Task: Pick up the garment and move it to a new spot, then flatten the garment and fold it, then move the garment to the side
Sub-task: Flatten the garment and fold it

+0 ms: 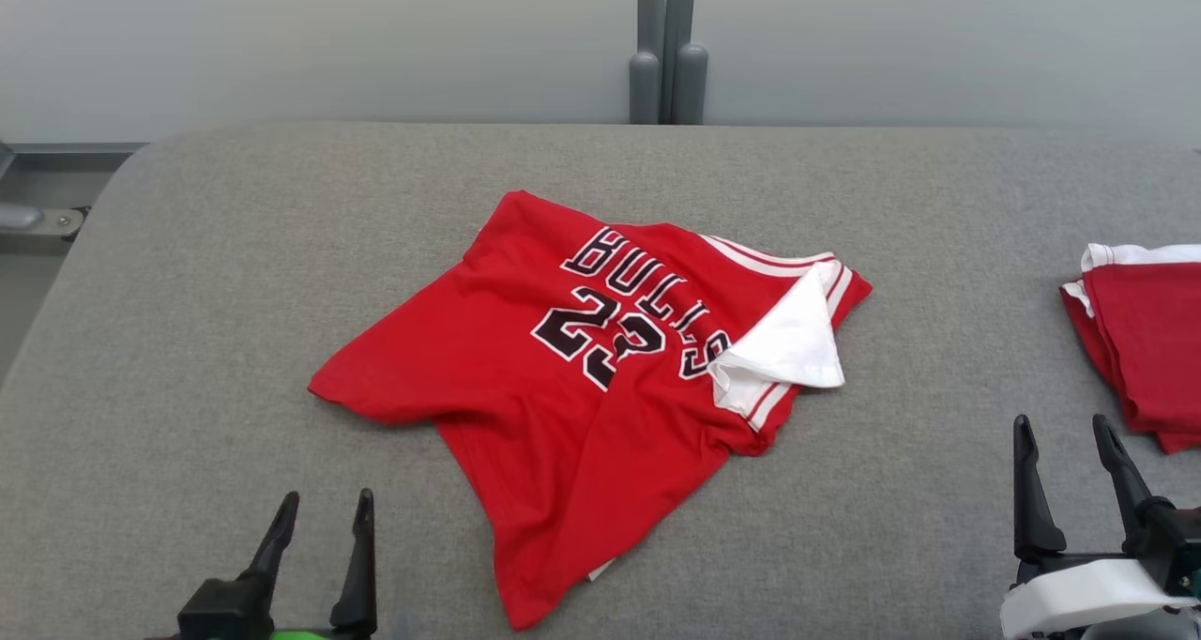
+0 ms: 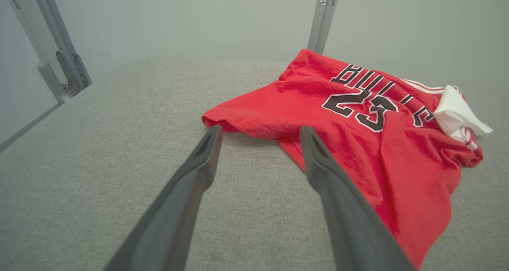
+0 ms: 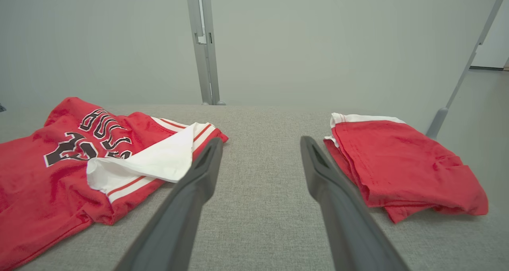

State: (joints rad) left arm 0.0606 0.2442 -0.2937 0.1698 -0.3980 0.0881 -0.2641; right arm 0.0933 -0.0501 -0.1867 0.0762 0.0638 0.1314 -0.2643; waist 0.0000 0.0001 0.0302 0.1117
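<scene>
The garment point(image 1: 563, 377) is a red jersey with black "BULLS 23" lettering and a white turned-over flap, lying crumpled in the middle of the grey table point(image 1: 188, 340). It also shows in the left wrist view point(image 2: 358, 136) and the right wrist view point(image 3: 59, 171). My left gripper point(image 1: 324, 504) stands open near the front edge, left of the jersey's lower hem, holding nothing. In its own view the left gripper point(image 2: 260, 134) points at the jersey's near left corner. My right gripper point(image 1: 1060, 429) is open at the front right, apart from the jersey. Between its fingers point(image 3: 206, 163) only bare table shows.
A second red garment with white trim point(image 1: 1140, 340) lies folded at the table's right edge, also in the right wrist view point(image 3: 397, 167). A grey post point(image 1: 666, 49) rises behind the table's far edge. A metal frame point(image 2: 51, 52) stands off the left side.
</scene>
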